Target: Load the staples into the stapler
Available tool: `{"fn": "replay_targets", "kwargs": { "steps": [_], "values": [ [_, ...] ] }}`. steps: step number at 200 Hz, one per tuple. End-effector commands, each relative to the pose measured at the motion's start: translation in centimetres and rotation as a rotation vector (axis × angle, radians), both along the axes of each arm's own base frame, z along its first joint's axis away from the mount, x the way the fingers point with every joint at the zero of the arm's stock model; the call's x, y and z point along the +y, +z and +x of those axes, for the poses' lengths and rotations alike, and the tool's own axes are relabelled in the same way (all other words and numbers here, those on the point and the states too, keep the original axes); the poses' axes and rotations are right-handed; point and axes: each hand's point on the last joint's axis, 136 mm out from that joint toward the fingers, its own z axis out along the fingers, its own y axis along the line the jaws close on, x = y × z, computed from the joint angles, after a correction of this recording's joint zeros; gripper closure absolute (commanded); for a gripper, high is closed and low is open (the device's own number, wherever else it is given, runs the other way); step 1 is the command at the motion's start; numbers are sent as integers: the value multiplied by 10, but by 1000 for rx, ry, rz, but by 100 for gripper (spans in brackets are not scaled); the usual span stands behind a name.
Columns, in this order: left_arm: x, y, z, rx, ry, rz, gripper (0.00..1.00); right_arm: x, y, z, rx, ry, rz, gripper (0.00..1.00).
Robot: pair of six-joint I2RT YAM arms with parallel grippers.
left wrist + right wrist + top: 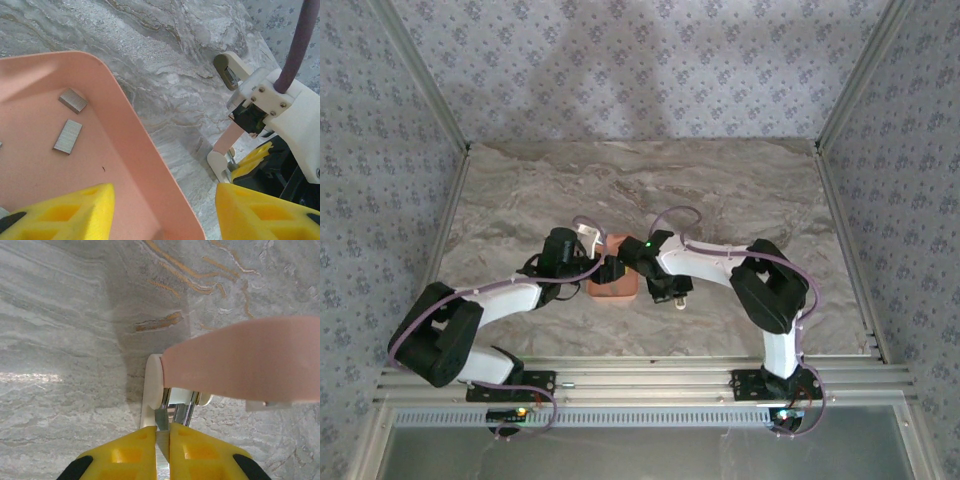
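Plainly, the right tool [162, 435] is pinched almost shut. Its two yellow fingers squeeze a thin metal strip at the near end of the pink stapler [240, 365], whose salmon lid is swung up and away from its white base. From the left wrist camera that stapler stands tilted, just beside the tray, low over the marbled surface [165, 65] (whether its base rests there I can't tell).

The left tool [164, 202] stands about half open and grips nothing. One yellow finger hangs over the inside of the salmon-pink tray [125, 115] and the other over the surface outside it, so the tray's rim runs between them. I can't say whether either finger touches it.

The staples [68, 136] lie loose on the tray floor: two small dull-grey bars, finely ribbed, near each other but apart, not far from the tray's rounded corner. Two more grey slivers are cut off, one at the picture's left edge and one behind the left finger, too little to name surely.

A tan piece [229, 70] with metal inside it peeks from behind the right arm's white housing, mostly hidden. From above, both arms meet over the tray and cover most of it.
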Motion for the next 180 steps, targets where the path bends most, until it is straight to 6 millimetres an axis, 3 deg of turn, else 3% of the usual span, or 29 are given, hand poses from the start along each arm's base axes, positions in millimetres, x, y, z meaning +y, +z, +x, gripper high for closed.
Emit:
{"fn": "replay_targets", "kwargs": {
  "steps": [1,39,71,101,123,180],
  "values": [
    [-1,1,-2,-23,-19,-8,44,-3,11,3,-39,3,-18,90],
    [-1,2,-1,-23,-18,-10,44,-14,33,7,-110,-11,-22,90],
    [-2,3,-1,-24,-18,-14,44,-42,42,2,-116,-35,-85,90],
    [-1,5,-1,-28,-16,-17,44,-82,31,-5,-50,-77,-192,90],
    [0,6,-2,-32,-14,-16,44,-113,11,-18,39,-113,-290,90],
    [4,8,-4,-43,-3,-5,44,-128,-7,-18,64,-140,-359,89]
  ]
}}
